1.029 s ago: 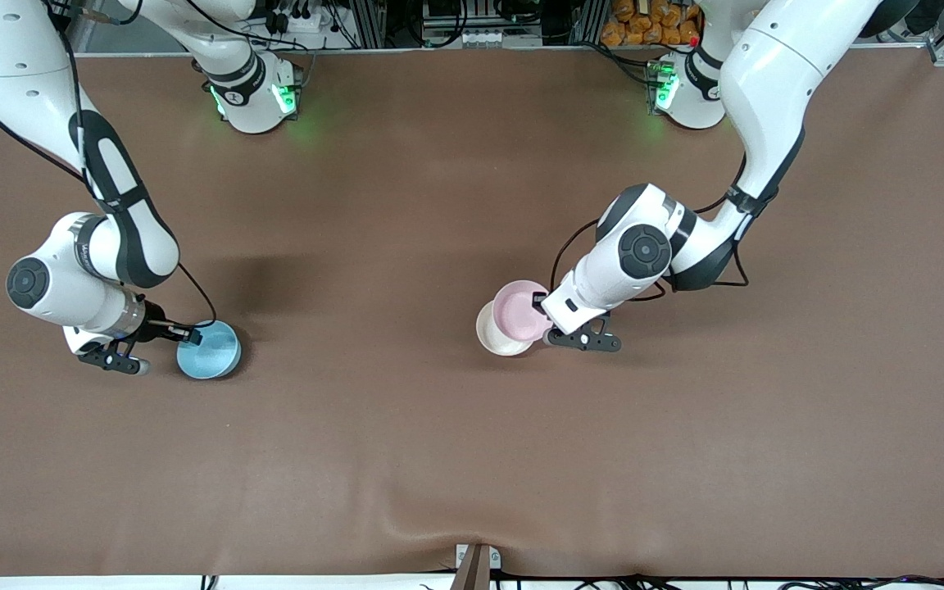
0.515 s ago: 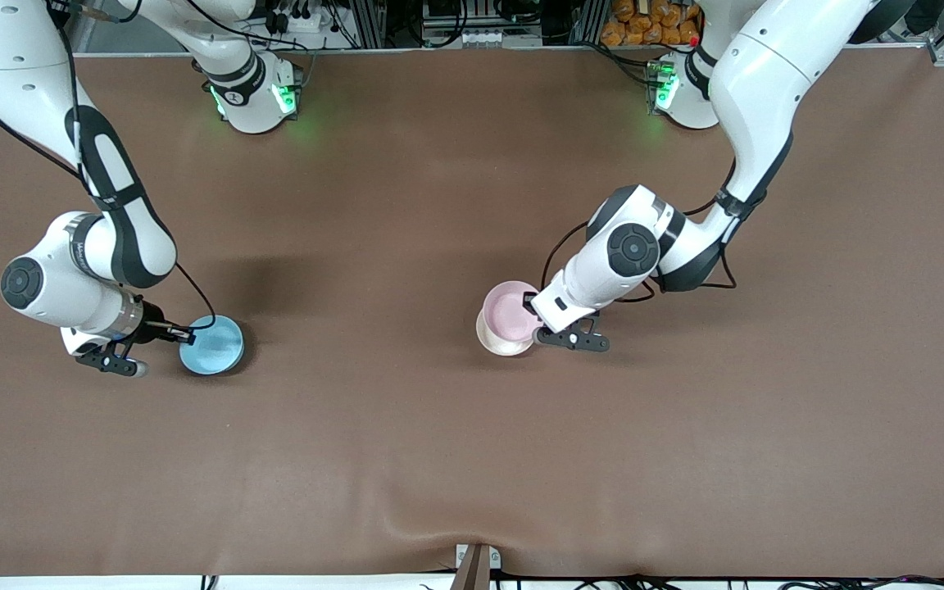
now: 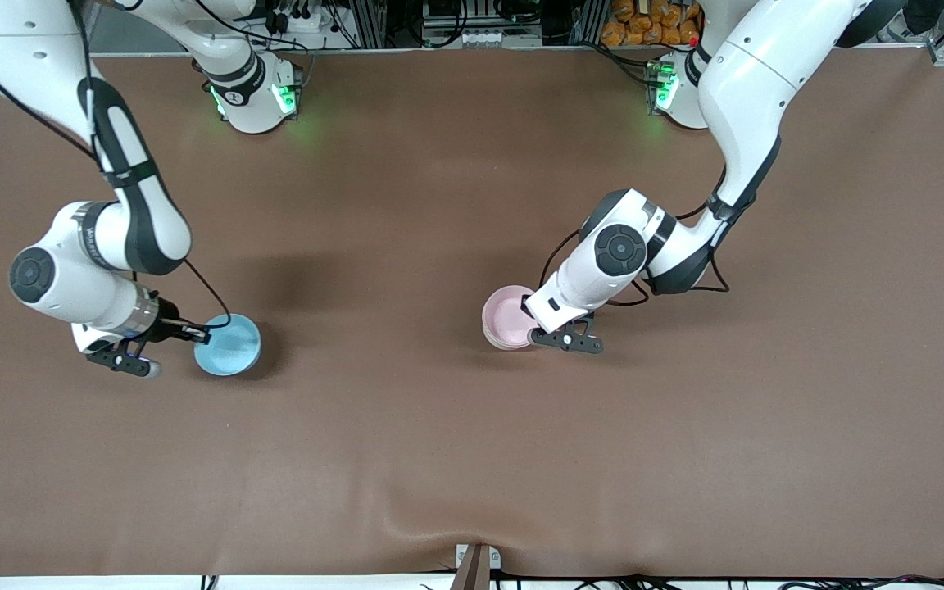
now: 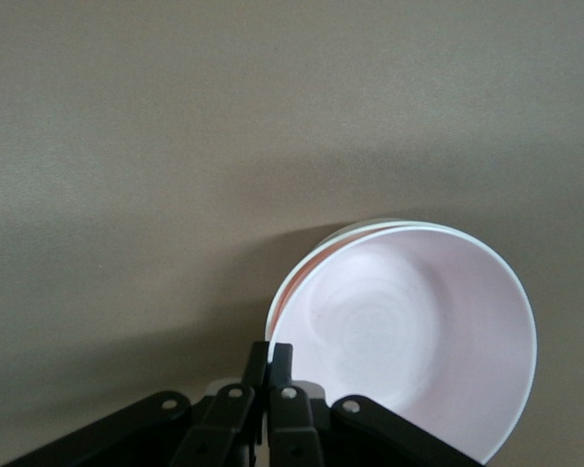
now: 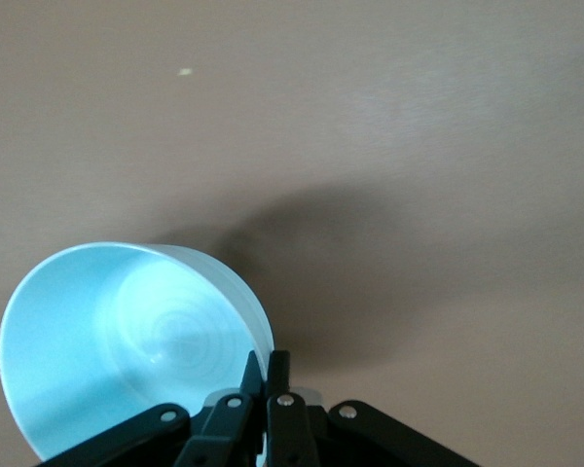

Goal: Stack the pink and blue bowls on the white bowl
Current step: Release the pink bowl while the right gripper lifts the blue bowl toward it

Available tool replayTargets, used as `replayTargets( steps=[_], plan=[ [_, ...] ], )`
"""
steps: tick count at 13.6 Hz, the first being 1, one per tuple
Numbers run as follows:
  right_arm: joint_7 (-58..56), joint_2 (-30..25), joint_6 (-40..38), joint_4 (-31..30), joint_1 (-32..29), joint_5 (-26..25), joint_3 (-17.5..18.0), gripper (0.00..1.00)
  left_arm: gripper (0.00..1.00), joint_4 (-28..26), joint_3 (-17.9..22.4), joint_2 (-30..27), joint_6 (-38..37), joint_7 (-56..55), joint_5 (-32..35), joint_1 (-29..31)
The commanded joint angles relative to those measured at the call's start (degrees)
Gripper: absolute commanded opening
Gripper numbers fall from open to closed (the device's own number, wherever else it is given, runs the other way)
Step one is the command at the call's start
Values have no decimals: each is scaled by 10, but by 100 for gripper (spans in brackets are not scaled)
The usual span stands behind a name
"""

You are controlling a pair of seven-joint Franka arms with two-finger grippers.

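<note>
My left gripper (image 3: pixel 531 318) is shut on the rim of the pink bowl (image 3: pixel 508 315), which lies almost squarely over the white bowl (image 3: pixel 495 345). Only a thin white edge shows under it. In the left wrist view the fingers (image 4: pixel 256 362) pinch the pink bowl's (image 4: pixel 419 331) rim, and the white bowl's rim (image 4: pixel 323 241) peeks out past it. My right gripper (image 3: pixel 201 334) is shut on the rim of the blue bowl (image 3: pixel 229 345) and holds it a little above the table toward the right arm's end. The right wrist view shows the blue bowl (image 5: pixel 127 341) pinched in the gripper (image 5: pixel 270 362).
The brown table mat (image 3: pixel 472 459) stretches between the two bowls. A small metal bracket (image 3: pixel 476 561) sits at the table edge nearest the front camera. A tiny pale speck (image 5: pixel 185 71) lies on the mat.
My left gripper has carried the pink bowl over the white bowl until it nearly covers it. My right gripper has moved the blue bowl a little toward the table's middle.
</note>
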Motion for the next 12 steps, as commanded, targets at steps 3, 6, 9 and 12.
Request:
replayTargets(
  steps=[3,6,9,12],
  plan=[
    [106,-28,-12,8,66,11,-4,0,0,38,5,28,6,-41,9,-27],
    [170,-37,-47,39,109,10,-4,0,100,45,5,27,6,-65,13,-28],
    [261,-37,-46,62,167,11,-4,0,100,51,5,5,-5,-71,10,-31],
    [365,-37,-47,74,231,8,-5,0,100,52,10,-95,-125,-66,14,-2]
  ],
)
